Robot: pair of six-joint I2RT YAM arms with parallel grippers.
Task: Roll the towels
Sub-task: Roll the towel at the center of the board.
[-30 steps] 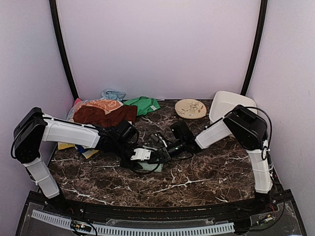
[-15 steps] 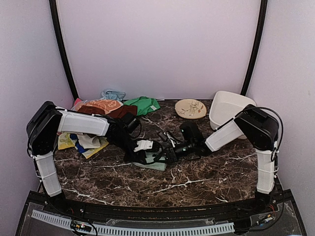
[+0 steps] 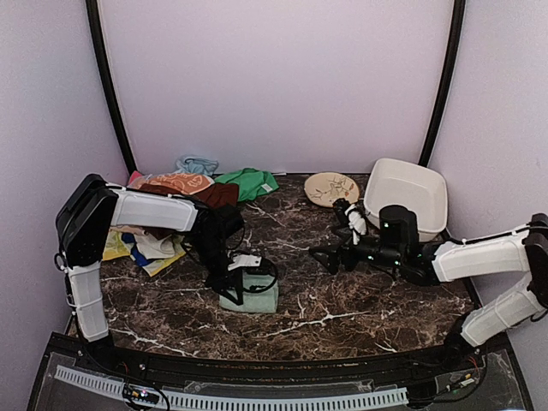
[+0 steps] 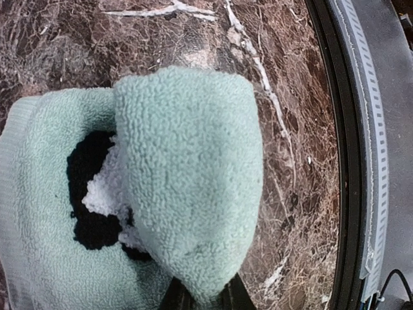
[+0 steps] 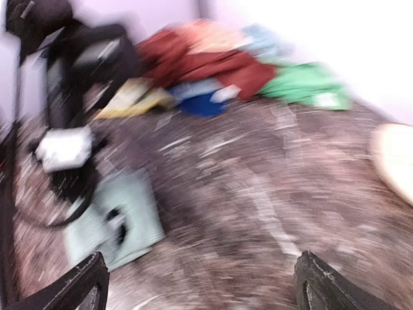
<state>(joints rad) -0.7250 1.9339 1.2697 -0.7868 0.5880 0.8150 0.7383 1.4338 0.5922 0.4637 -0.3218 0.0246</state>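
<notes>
Pinching a raised fold of the mint-green towel [image 4: 187,174], the left gripper [image 4: 203,298] is seen closed on the cloth. That towel is folded on the marble table [image 3: 342,308] near the front edge, left of centre. The right gripper [image 5: 203,287] is held well apart to the right, its jaws spread wide with nothing between them. The other towels [image 3: 193,195], a maroon one among them, are heaped at the back left corner.
</notes>
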